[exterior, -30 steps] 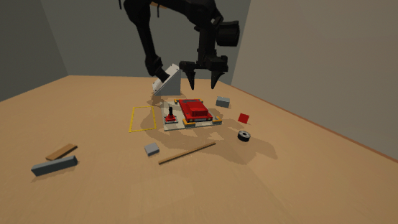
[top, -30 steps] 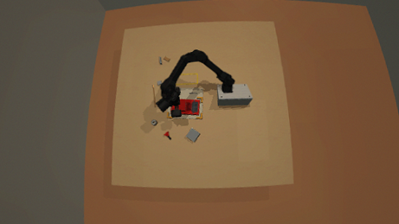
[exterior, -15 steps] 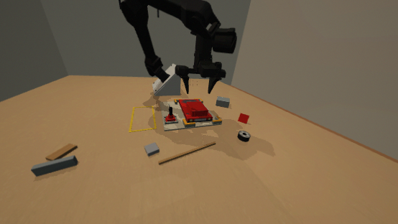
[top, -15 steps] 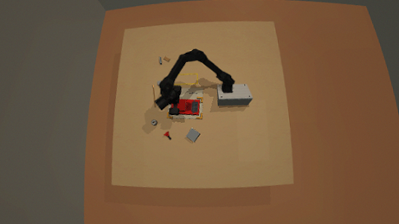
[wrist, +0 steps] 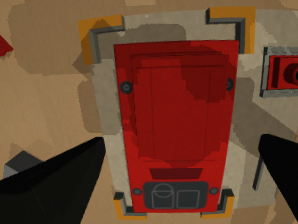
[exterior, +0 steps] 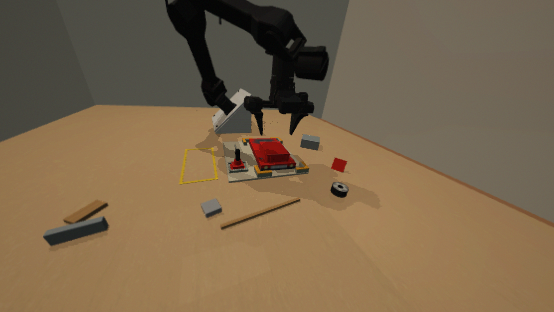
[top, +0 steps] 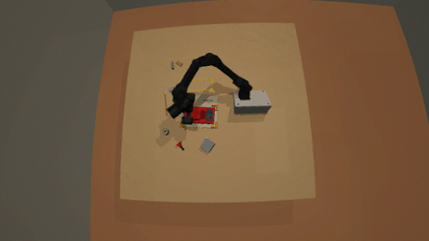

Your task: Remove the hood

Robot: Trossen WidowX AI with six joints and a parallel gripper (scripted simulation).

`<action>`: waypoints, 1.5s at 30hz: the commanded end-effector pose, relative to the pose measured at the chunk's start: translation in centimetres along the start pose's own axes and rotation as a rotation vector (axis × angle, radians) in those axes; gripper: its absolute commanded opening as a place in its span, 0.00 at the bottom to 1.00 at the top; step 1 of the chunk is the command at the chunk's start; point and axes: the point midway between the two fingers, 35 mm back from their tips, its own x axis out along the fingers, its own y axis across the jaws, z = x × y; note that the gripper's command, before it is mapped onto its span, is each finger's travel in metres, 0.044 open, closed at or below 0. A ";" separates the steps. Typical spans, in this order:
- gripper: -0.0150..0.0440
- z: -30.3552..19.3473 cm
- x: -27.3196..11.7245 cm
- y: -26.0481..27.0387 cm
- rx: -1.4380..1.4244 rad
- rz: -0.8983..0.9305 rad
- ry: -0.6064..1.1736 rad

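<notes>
The red toy car [top: 208, 115] [exterior: 257, 151] [wrist: 175, 47] lies on a pale base plate [exterior: 244, 176] [wrist: 106, 112] between orange-topped corner brackets. The hood [exterior: 276, 147] [wrist: 175, 112] shows as a raised red panel on the car. My gripper [exterior: 276, 134] [wrist: 182, 143] is wide open and empty, pointing down above the car. In the wrist view one finger appears on each side of the car; neither appears to touch it. The marked area [top: 203, 80] [exterior: 199, 181] is a yellow outline beside the plate. Nothing shows inside its visible part.
A red piece with a black upright [exterior: 237, 160] stands on the plate beside the car. A grey block [top: 207, 145] [exterior: 310, 142], a red-and-black piece [top: 180, 145], a black wheel [exterior: 339, 189], a wooden stick [exterior: 261, 213] and a small grey block [exterior: 211, 207] lie around the plate.
</notes>
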 end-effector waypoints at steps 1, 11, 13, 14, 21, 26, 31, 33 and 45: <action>1.00 -0.1 0.7 -0.2 -0.005 -0.008 0.008; 1.00 -0.1 1.6 -0.2 -0.005 -0.008 0.007; 1.00 -0.1 1.8 -0.2 -0.005 -0.008 0.007; 1.00 -0.1 1.9 -0.2 -0.005 -0.008 0.007; 1.00 -0.1 2.6 -0.2 -0.005 -0.009 0.007; 1.00 -0.1 3.0 -0.2 -0.005 -0.009 0.007; 1.00 -0.1 3.5 -0.3 -0.005 -0.009 0.007; 1.00 -0.1 3.6 -0.3 -0.005 -0.010 0.007; 1.00 -0.2 4.1 -0.3 -0.005 -0.010 0.007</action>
